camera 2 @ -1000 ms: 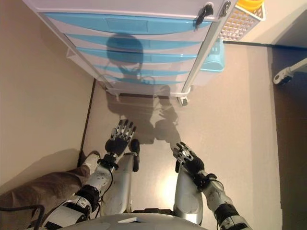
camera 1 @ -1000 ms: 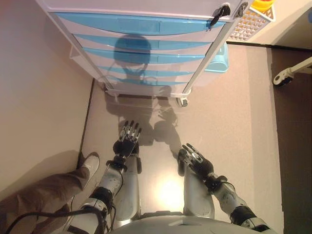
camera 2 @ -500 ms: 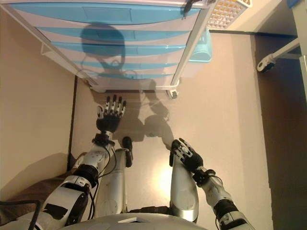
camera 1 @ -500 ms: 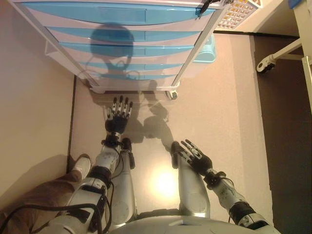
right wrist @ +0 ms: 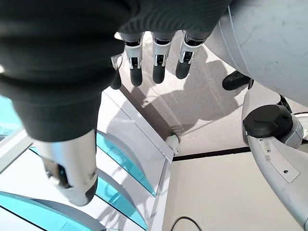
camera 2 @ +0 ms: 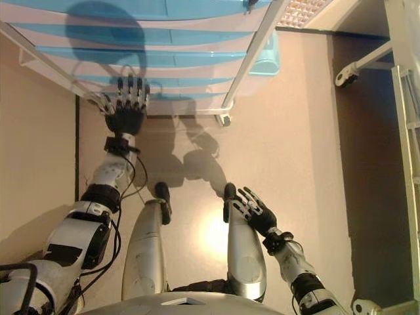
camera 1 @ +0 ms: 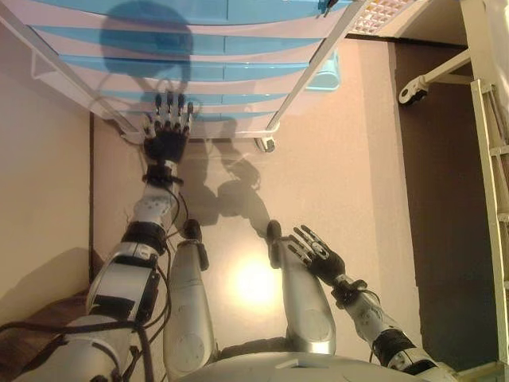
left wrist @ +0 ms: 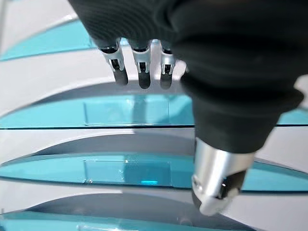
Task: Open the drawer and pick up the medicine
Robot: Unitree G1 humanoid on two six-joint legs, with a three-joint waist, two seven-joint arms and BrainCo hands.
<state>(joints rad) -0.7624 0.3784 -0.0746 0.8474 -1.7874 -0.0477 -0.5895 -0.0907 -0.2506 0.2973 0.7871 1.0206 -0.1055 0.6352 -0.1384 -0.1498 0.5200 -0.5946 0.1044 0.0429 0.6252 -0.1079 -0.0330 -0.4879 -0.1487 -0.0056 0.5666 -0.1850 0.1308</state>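
Observation:
A white drawer cabinet [camera 1: 262,56] with several blue-fronted drawers stands on castors ahead of me, all drawers closed. My left hand [camera 1: 165,137] is open, fingers straight, raised in front of the lower drawers, close to their fronts. In the left wrist view its fingers [left wrist: 139,65] point at a blue drawer front [left wrist: 125,109] without touching it. My right hand [camera 1: 318,256] is open and hangs low beside my right leg, empty. No medicine shows in any view.
A pale blue bin [camera 1: 326,73] stands behind the cabinet's right corner. A white frame with a castor [camera 1: 413,89] and a white rack [camera 1: 489,135] stand on dark floor at the right. A wall [camera 1: 36,183] runs along the left.
My left hand has risen from near my left leg to the lower drawer fronts. The camera has moved toward the cabinet. The right hand stays low.

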